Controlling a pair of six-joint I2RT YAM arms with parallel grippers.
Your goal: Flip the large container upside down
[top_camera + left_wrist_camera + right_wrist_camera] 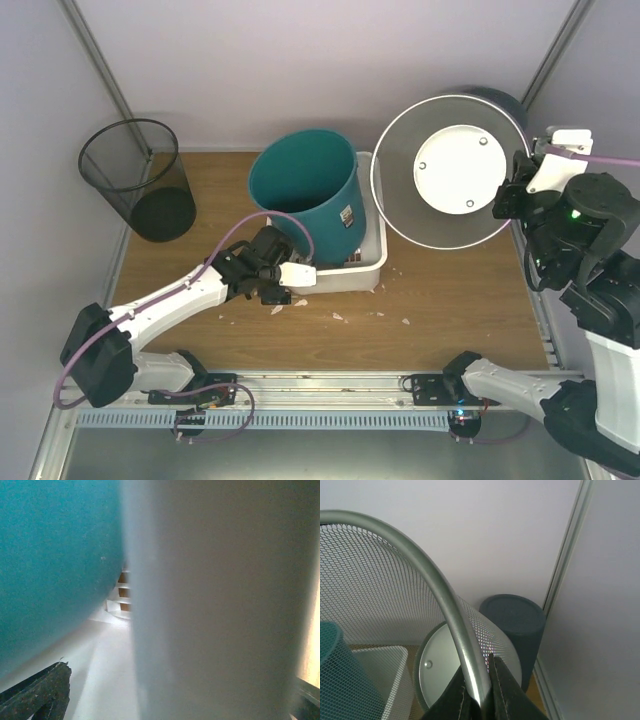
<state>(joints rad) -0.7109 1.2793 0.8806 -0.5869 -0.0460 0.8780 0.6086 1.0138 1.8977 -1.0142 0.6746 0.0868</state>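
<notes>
Silver mesh container (447,170) — white base, rim pinched in right end effector (479,680); left end effector (290,285) agape

Right gripper (503,200) pinches the silver mesh bin (445,170) by its rim at two o'clock; teal bucket (305,190) leans in the white tray (372,262) at twelve, left gripper (289,285) spread beside it

The bin (400,130) in our right pincer (480,680) looks metal mesh, smooth-rimmed — the bucket (305,180) by our left pincer (290,285), matt plastic.
</notes>
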